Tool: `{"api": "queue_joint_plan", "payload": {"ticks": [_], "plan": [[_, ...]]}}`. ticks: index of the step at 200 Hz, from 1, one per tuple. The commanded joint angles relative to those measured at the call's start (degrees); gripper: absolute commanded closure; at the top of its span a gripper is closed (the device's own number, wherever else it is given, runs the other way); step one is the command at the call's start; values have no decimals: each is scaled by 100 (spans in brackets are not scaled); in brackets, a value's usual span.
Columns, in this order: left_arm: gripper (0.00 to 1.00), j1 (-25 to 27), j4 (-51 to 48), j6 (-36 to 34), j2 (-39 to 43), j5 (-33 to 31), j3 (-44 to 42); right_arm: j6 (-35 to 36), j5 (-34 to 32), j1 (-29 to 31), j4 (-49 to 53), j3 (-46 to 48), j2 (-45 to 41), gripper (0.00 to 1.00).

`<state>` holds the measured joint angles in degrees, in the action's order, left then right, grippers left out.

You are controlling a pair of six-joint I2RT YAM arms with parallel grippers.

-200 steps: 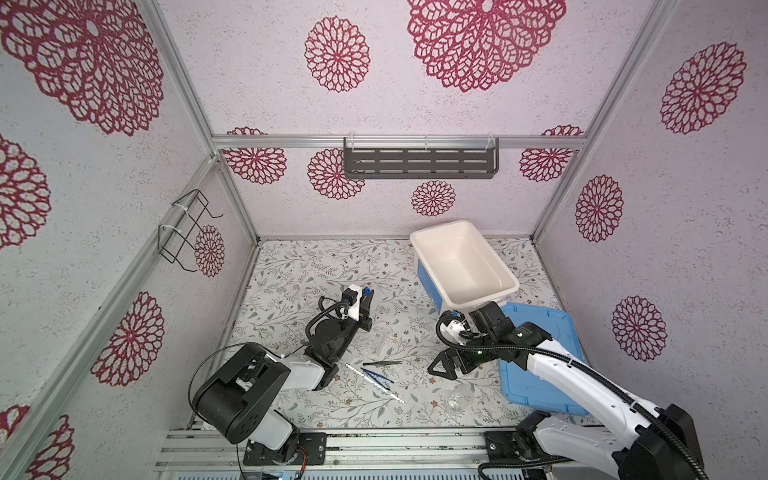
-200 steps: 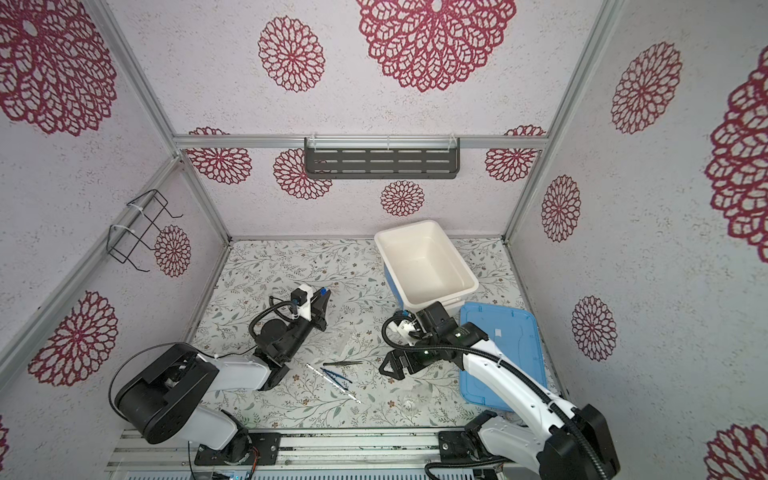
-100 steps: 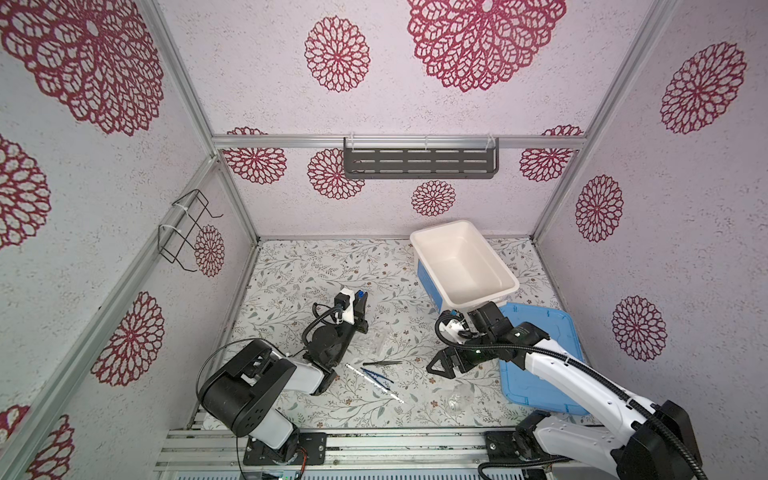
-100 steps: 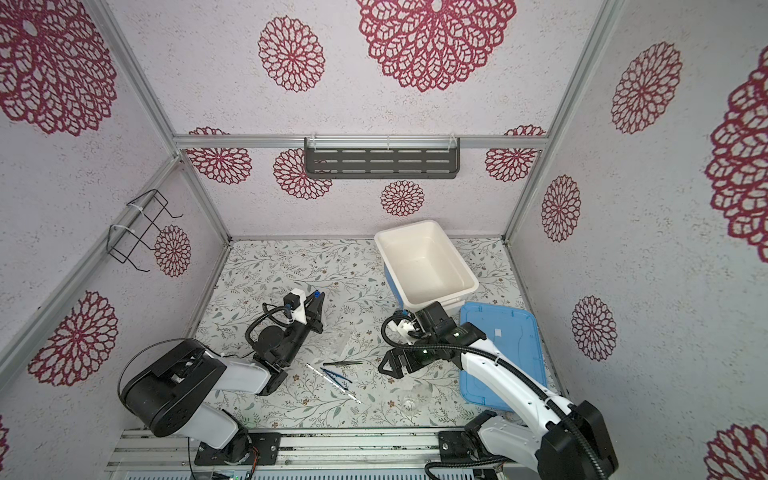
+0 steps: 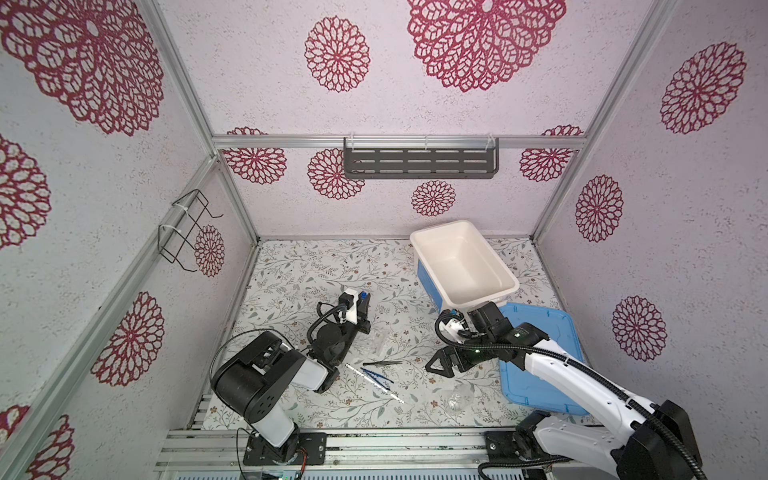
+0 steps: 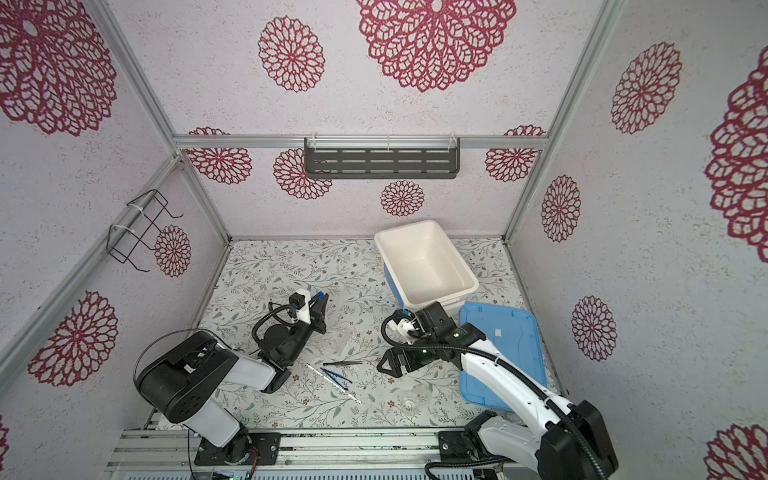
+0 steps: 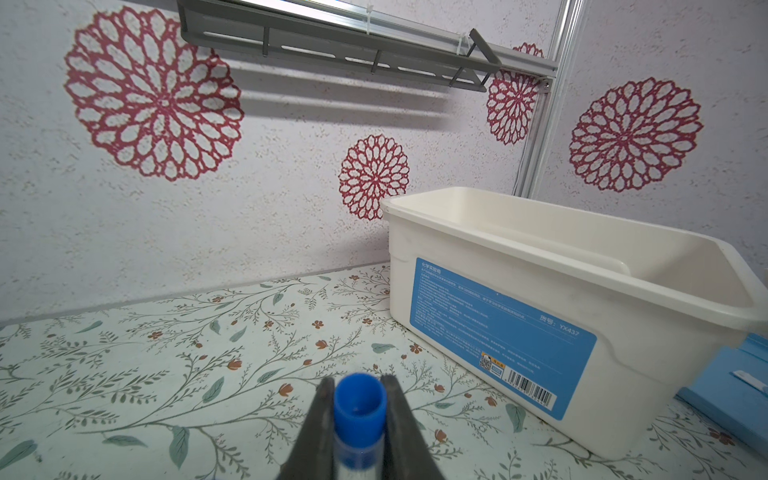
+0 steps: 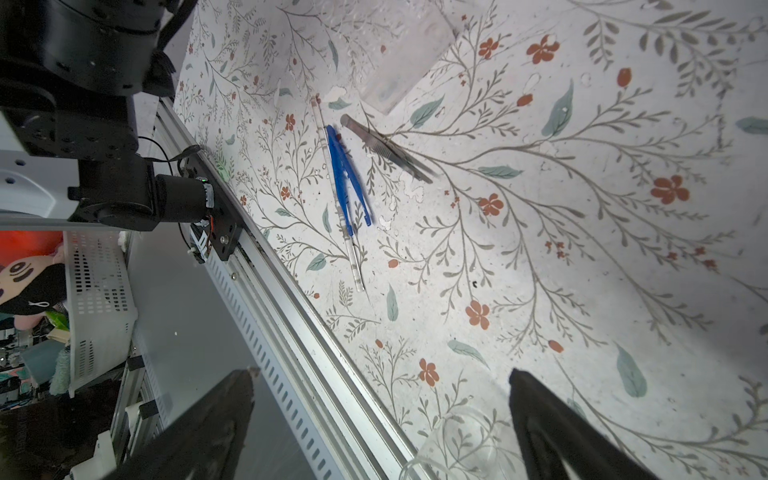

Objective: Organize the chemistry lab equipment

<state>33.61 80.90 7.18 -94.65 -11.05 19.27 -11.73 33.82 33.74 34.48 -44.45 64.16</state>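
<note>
My left gripper (image 7: 358, 401) is shut on a clear tube with a blue cap (image 7: 359, 405), held above the floral mat left of the white tub; both top views show it (image 5: 365, 296) (image 6: 320, 296). My right gripper (image 8: 382, 407) (image 5: 439, 368) stands open above the small clear vessel (image 8: 457, 444) (image 5: 459, 395) on the front part of the mat. Dark metal tweezers (image 8: 386, 147) (image 5: 382, 363), blue tweezers (image 8: 347, 178) (image 5: 376, 375) and a thin white stick (image 8: 353, 257) lie together mid-mat. The see-through tube holder (image 8: 407, 62) lies just beyond them.
The big white tub (image 5: 511, 286) (image 7: 457, 266) stands at the back right, with the flat blue lid (image 5: 540, 353) (image 6: 507, 332) in front of it under my right arm. A grey shelf (image 5: 419, 164) hangs on the back wall. The metal rail (image 8: 291, 307) borders the mat's front.
My left arm has shifted slightly with the tube still held. The right arm and the items on the mat have not moved.
</note>
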Motion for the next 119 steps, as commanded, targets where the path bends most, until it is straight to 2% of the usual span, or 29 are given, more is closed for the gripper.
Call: {"api": "queue_joint_plan", "payload": {"ticks": [1,64,119], "plan": [[92,-4,48,14,-80,58,72,-68,168,10,-38,-37,-57,1],[92,-36,50,-215,-168,-79,150,-172,271,10,-115,144,-149,1],[92,-82,50,-97,-164,-60,101,-312,282,10,-223,156,-129,1]]}}
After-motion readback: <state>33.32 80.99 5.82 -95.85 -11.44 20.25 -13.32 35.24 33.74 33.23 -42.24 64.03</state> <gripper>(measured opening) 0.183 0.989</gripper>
